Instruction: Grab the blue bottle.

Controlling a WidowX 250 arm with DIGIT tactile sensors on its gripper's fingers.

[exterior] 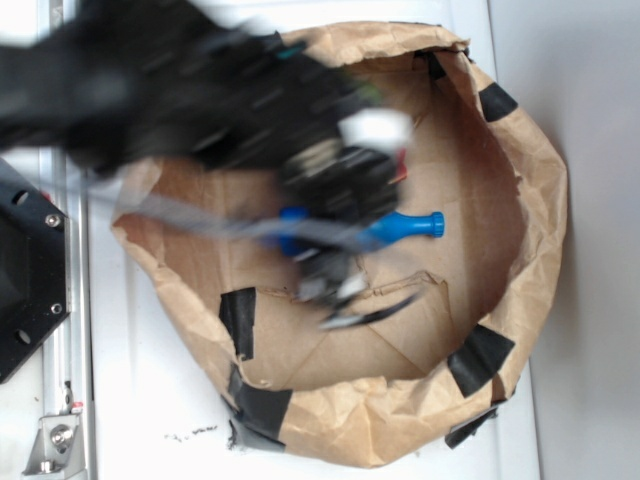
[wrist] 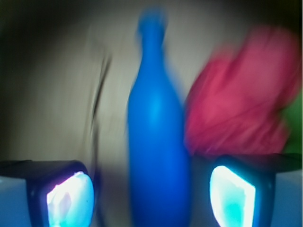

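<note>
The blue bottle (exterior: 410, 226) lies on its side on the floor of a brown paper bag, neck pointing right; its body is partly hidden under my arm. In the wrist view the blue bottle (wrist: 156, 142) runs up the middle, neck away from me. My gripper (wrist: 151, 198) is open, one glowing fingertip on each side of the bottle's wide body with gaps on both sides. In the exterior view the gripper (exterior: 335, 255) is blurred, directly above the bottle's body.
The paper bag (exterior: 520, 250) has rolled-down walls patched with black tape all around. A red paper ball (wrist: 236, 109) lies just right of the bottle, close to my right fingertip. A bit of green shows at the far right edge (wrist: 296, 123).
</note>
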